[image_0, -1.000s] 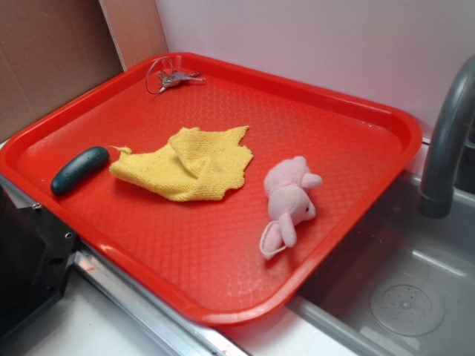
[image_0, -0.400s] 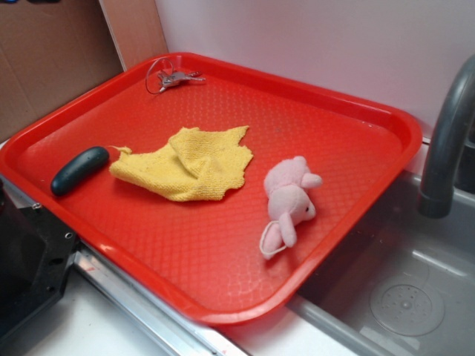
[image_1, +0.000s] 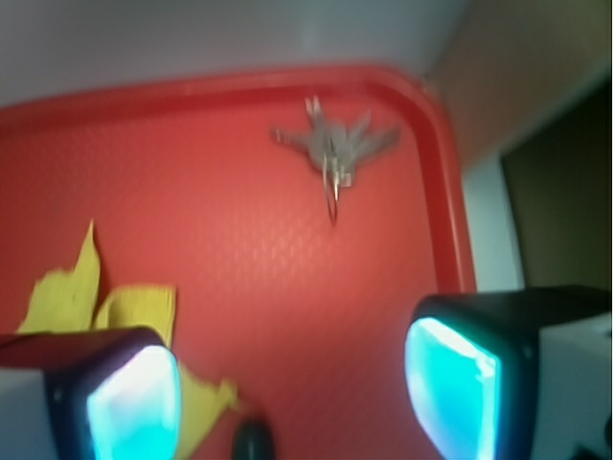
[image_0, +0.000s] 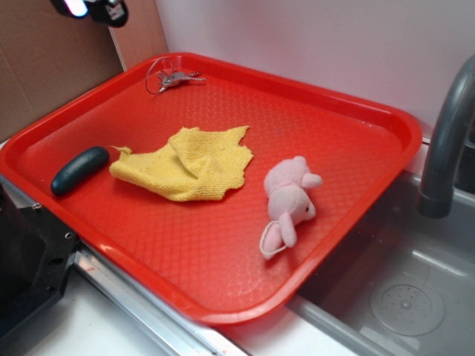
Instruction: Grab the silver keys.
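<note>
The silver keys lie on a thin wire ring in the far left corner of the red tray. In the wrist view the silver keys show ahead, near the tray's far corner. My gripper just enters the exterior view at the top left, high above the tray and left of the keys. From the wrist view the gripper is open, its two lit fingers wide apart with nothing between them, well short of the keys.
A crumpled yellow cloth lies mid-tray, a dark green oblong object at the tray's left, a pink plush toy to the right. A grey faucet and sink basin sit right. Brown cardboard stands behind.
My gripper has come into the exterior view at the top left; a second ago it was out of frame. Nothing on the tray has moved.
</note>
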